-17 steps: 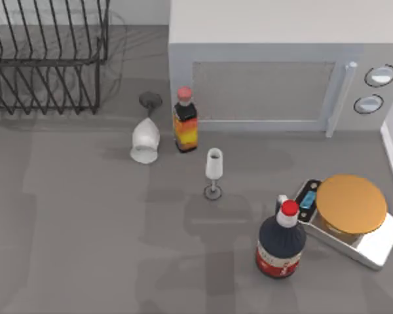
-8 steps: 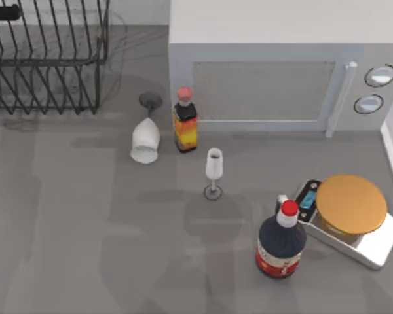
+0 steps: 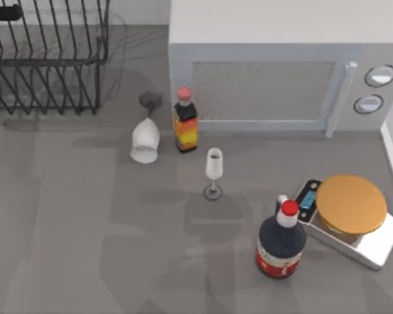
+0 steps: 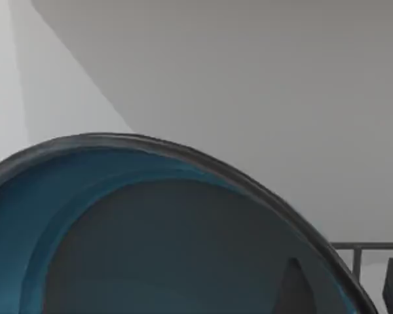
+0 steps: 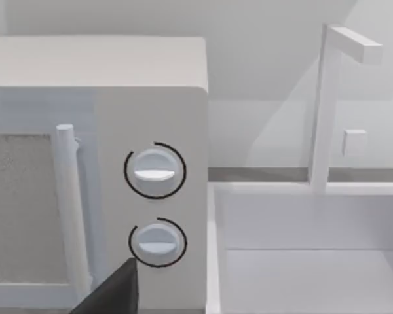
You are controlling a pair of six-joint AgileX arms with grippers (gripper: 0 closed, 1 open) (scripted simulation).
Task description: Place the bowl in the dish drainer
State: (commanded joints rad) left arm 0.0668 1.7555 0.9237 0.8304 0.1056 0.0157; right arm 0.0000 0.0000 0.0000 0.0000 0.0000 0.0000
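Blue-inside round shallow bowl [image 4: 150,248] close before left wrist camera; black wire dish drainer [image 3: 46,59] at 10 o'clock on surface; end effector states: cannot tell.

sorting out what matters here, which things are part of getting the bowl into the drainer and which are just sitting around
Part of the job:
- bowl, close up in the left wrist view
- dish drainer, far left of the table
- left gripper, over the drainer

Just lying about:
- overturned wine glass
- upright small glass
- two sauce bottles
- microwave
- kitchen scale
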